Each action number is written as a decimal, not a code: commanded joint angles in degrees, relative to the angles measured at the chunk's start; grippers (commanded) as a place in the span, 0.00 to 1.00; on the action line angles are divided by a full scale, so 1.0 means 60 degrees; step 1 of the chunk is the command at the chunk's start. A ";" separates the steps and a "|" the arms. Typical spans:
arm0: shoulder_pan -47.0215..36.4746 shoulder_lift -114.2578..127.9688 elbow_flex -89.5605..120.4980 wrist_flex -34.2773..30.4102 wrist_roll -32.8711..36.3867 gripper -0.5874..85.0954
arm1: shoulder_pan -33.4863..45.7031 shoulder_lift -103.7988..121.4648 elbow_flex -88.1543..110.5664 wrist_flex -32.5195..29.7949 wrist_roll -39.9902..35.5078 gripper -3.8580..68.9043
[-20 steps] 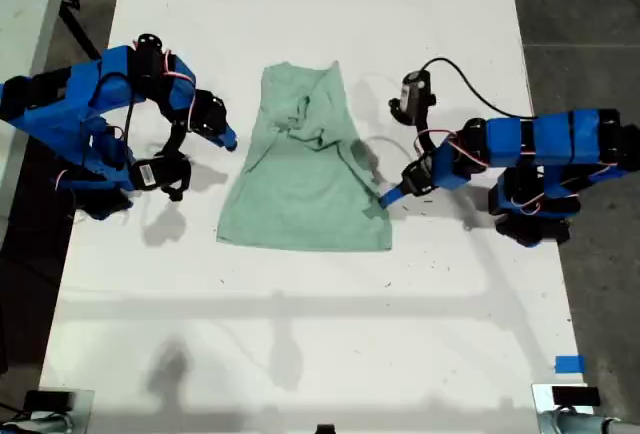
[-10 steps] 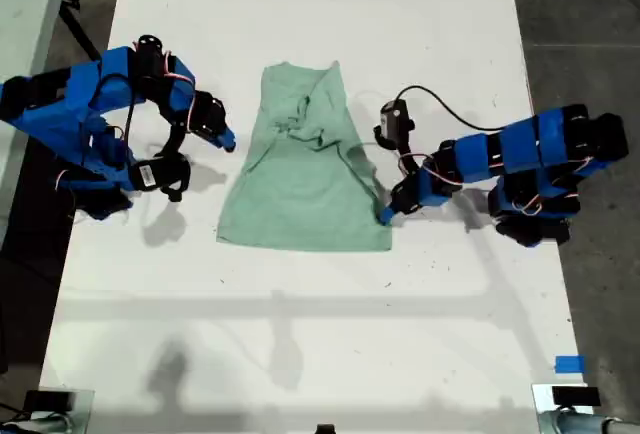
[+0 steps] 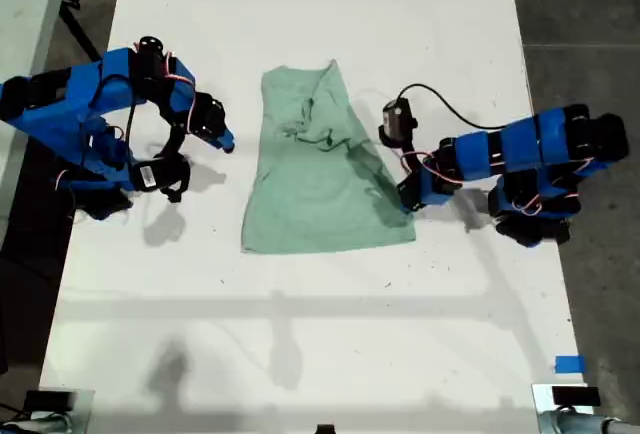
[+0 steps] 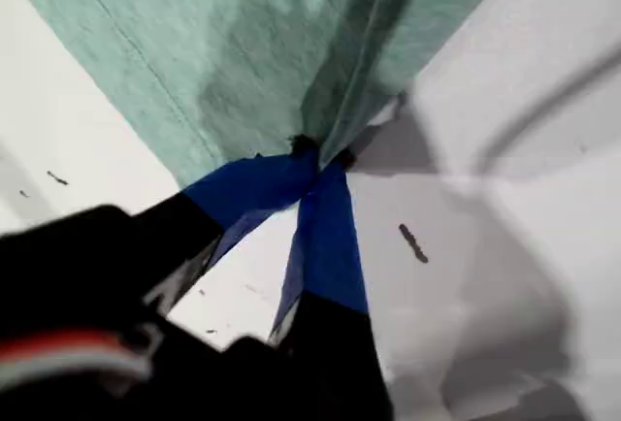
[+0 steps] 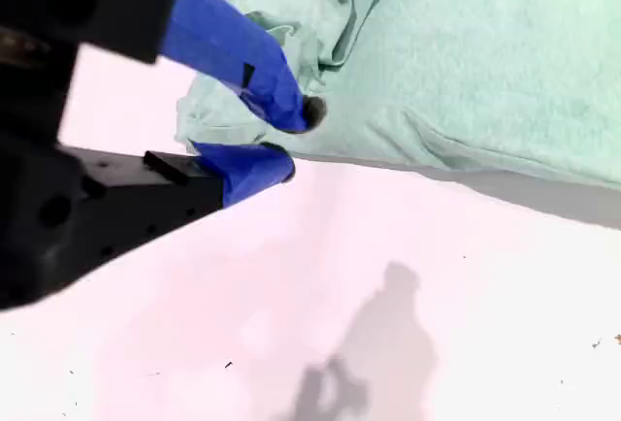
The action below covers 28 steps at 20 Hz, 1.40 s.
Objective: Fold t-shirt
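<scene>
- The t-shirt [image 3: 325, 169] lies partly folded in the middle of the white worktop [image 3: 300, 334], with rumpled cloth at the end nearer the worktop's far edge in the exterior view.
- Our first end effector [image 4: 315, 159] is clenched on the t-shirt: the blue tips meet on a pinched fold of the cloth's edge [image 4: 354, 72].
- In the exterior view this arm [image 3: 500, 159] reaches in from the exterior view's right, its tip at the t-shirt's side edge.
- Our second end effector [image 5: 291, 140] is released; its blue fingers [image 5: 243, 57] stand apart just beside the bunched cloth, gripping nothing.
- That arm [image 3: 110, 124] sits at the exterior view's left, its tip off the cloth.
</scene>
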 commanded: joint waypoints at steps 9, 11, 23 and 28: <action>-0.0029 0.0630 0.0103 -0.0293 -0.0103 0.07 | -0.0645 -0.4277 -0.8555 0.3267 0.0308 0.05; -0.0044 0.0762 0.0234 -0.0293 -0.0103 0.07 | -0.0776 -0.6094 -1.0825 0.3633 0.0410 0.05; 0.0103 0.0820 0.0498 -0.0117 -0.0381 0.19 | -0.0630 -0.7515 -1.4517 0.6680 0.1084 0.45; 0.1143 0.0732 0.0718 -0.0059 -0.1494 0.13 | 0.0059 -0.3545 -1.1367 0.6855 0.0908 0.38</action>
